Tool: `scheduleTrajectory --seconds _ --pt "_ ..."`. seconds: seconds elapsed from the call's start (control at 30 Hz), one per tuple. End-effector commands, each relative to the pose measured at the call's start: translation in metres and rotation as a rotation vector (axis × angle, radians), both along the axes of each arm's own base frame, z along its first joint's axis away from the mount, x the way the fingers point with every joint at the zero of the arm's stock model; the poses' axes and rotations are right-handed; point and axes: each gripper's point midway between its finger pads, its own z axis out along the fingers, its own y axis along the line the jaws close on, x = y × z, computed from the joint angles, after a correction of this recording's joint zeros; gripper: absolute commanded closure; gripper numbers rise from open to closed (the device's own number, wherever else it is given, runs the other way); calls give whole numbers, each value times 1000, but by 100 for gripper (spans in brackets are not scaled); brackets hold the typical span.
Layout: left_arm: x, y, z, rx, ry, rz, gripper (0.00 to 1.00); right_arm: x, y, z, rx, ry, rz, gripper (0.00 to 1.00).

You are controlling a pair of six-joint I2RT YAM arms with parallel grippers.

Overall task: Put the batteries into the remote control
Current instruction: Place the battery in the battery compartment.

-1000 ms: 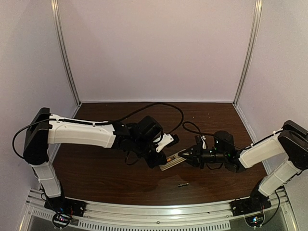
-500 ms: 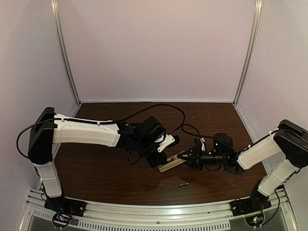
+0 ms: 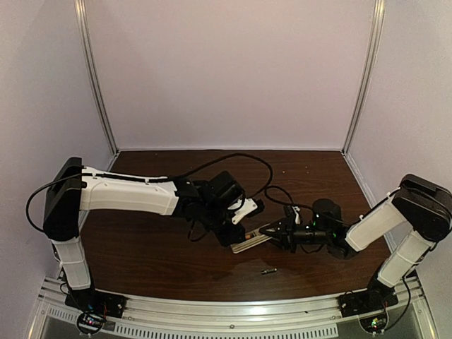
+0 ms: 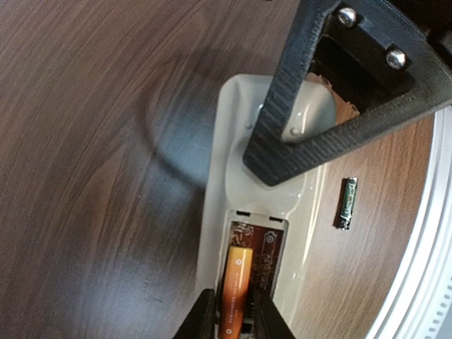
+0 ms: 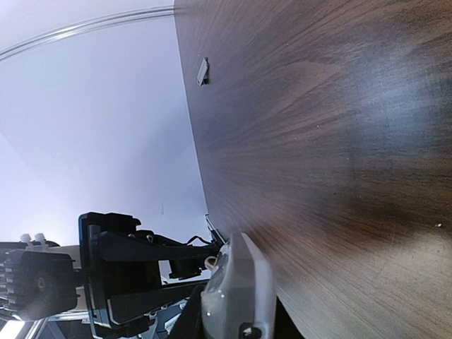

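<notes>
Dark table (image 3: pixel 141 265), remote (image 4: pixel 213 198) mid, batt (image 4: pixel 345 203) nr front rail (image 3: pixel 233 309)

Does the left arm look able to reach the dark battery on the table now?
Probably yes. The dark battery lies bare on the table beside the remote, with nothing over it. First, though, the left hand must leave the orange battery, which sits between its fingers in the remote's open slot.

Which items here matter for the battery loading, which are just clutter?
Job: remote control, back up, compartment open; orange battery in that compartment; dark battery on the table beside the remote.
Lying about: small grey piece farther off on the table, identity unclear.
</notes>
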Motion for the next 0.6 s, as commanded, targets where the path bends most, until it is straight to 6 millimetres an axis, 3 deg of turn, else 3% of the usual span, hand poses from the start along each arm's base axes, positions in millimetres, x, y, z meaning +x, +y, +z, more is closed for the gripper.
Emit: scheduleTrajectory --seconds 0.0,0.43,0.57 --pt "2 -4 -4 18 -11 -7 78 -2 4 14 54 -37 14 100" --pt "4 -16 4 -17 -5 -14 78 -5 8 17 66 -40 32 100" --pt "2 -18 13 -42 -6 -30 72 -6 8 17 67 -38 39 100"
